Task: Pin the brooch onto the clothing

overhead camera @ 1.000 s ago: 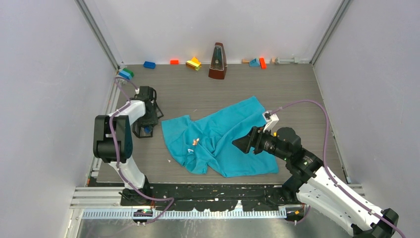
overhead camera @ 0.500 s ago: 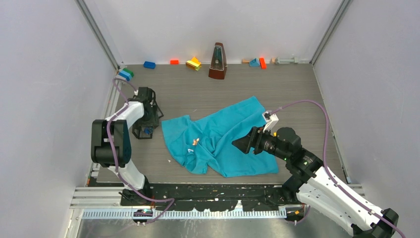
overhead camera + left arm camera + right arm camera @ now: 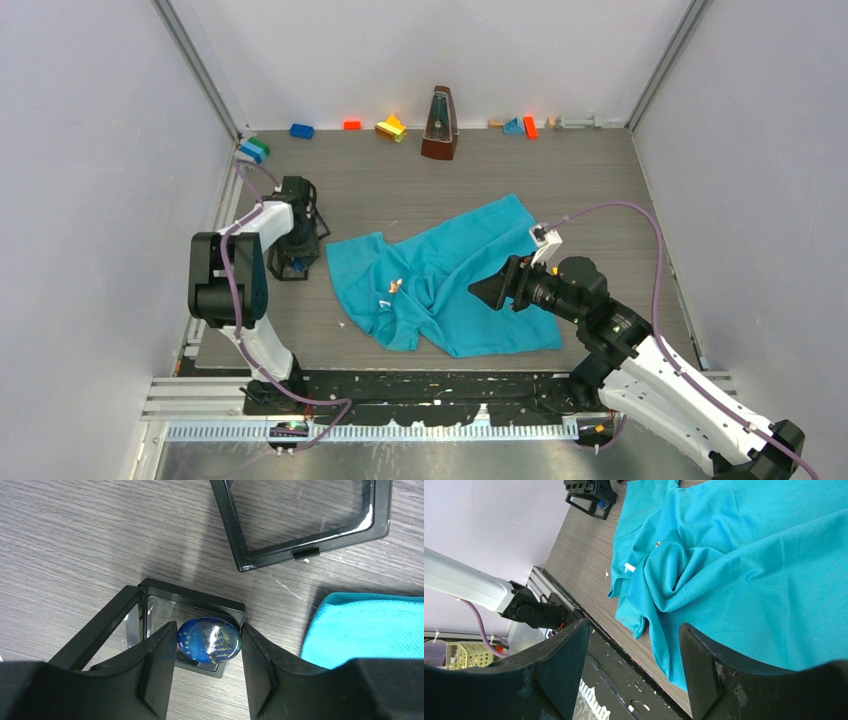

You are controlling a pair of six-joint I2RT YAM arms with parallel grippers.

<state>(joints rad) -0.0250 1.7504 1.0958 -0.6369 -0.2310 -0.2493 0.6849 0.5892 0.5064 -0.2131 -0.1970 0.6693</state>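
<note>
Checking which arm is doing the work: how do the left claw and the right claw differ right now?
The left claw is down at the open black case, its fingers flanking the blue brooch; the right claw has nothing between its own. The left claw stands beside the teal T-shirt, the right claw above it. The right claw is open; whether the left claw grips, I cannot tell. Both are black and two-fingered.

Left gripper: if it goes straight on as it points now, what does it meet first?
Most likely the blue brooch, lying between its fingers in the open black case; depth is unclear.
</note>
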